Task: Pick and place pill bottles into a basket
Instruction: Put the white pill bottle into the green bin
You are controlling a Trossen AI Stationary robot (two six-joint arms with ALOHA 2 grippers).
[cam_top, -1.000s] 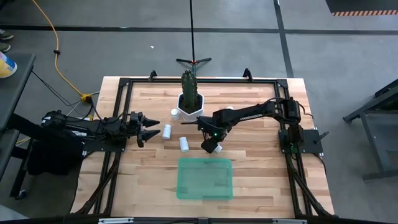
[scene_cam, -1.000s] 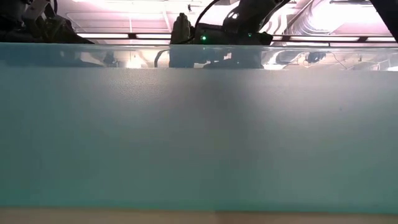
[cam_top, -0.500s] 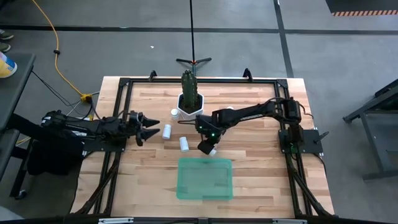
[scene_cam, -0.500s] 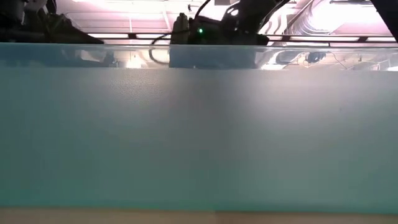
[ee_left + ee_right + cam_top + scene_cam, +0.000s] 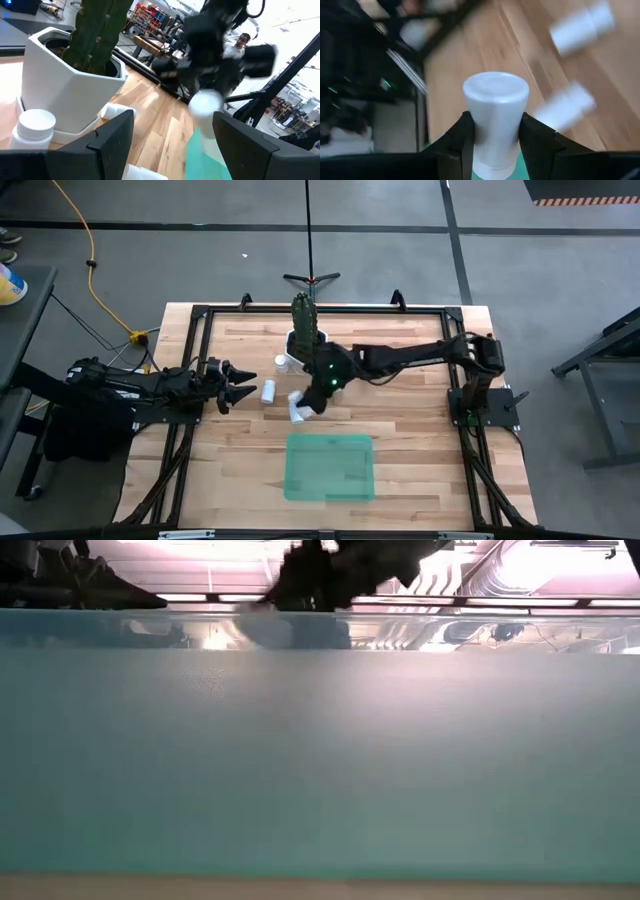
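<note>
My right gripper (image 5: 314, 396) hangs above the table's middle, just left of the white cactus pot's near side, shut on a white pill bottle (image 5: 495, 107). The left wrist view shows that bottle (image 5: 205, 103) in the air. Three more bottles lie on their sides on the wood (image 5: 268, 390) (image 5: 296, 413). A fourth (image 5: 281, 361) stands upright beside the pot. The green basket (image 5: 330, 468) rests flat near the front edge. My left gripper (image 5: 240, 387) waits open at the table's left, pointing level toward the bottles. My right gripper pinches the bottle's body (image 5: 495, 142) between its two fingers (image 5: 462, 137), just behind the cap. The fingers slant down from the table's right and far side and lie along the bottle. Its cap end (image 5: 496, 90) juts out past the fingertips. The bottle is lifted clear of the table.
The white hexagonal pot with the cactus (image 5: 306, 340) stands at the far middle, close behind my right arm. In the low view the basket's wall (image 5: 320, 760) fills nearly the whole picture. Bare wood lies to the right of the basket (image 5: 430, 440).
My right gripper has risen from the table beside the basket's far edge and gone toward the table's left, tipping from steeply down to a shallower slant. The bottle has come up with it, lifted clear of the wood. The other bottles have stayed where they were.
</note>
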